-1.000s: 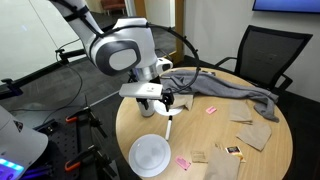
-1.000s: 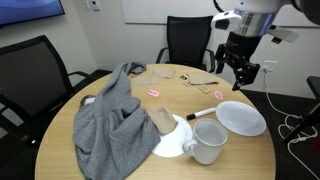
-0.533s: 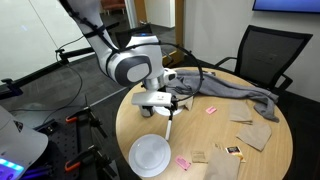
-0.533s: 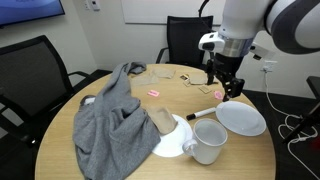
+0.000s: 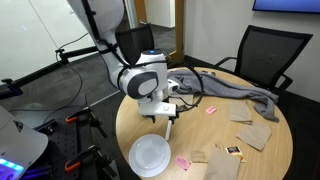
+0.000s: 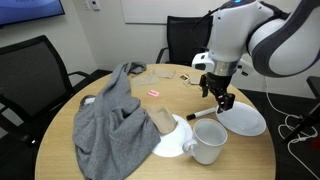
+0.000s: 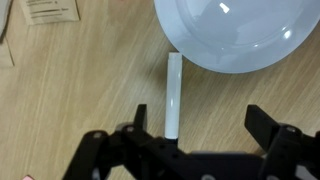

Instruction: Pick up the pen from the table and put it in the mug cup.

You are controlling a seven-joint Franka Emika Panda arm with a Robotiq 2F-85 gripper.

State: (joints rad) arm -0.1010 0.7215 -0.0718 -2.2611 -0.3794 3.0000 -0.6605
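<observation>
Reaching step: spread-open, empty jaws hang just above the white pen (image 7: 172,95) on the tabletop (image 7: 80,90), beside the plate (image 7: 240,40). Next, they likely need to centre on the pen, lower and close.

I can read no word, brand or number anywhere here. The paper card (image 7: 50,9) at the top edge of my wrist view carries a few faint printed lines, but they are too small and blurred to make out. The pen (image 7: 173,95) shows only a plain white barrel, and the little cards (image 5: 232,150) in an exterior view show only dark specks too small to tell.
</observation>
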